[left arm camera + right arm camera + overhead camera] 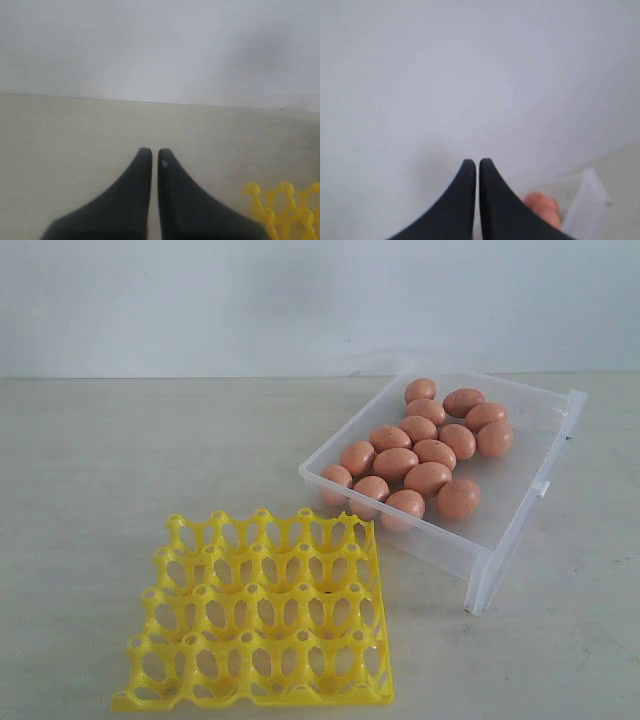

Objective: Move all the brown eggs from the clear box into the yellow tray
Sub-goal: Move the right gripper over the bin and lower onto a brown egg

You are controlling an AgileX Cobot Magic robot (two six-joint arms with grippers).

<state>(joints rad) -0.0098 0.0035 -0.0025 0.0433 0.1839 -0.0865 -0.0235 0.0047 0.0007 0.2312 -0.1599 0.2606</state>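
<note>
Several brown eggs lie bunched together in the clear box at the right of the exterior view. In front of it, to the left, the yellow tray sits with all its cups bare. Neither arm shows in the exterior view. My left gripper is shut with nothing in it, above the table, and a corner of the yellow tray shows beside it. My right gripper is shut and holds nothing; past it I see a blurred brown egg and a corner of the clear box.
The pale table runs back to a white wall. The box has a small latch tab on its right wall.
</note>
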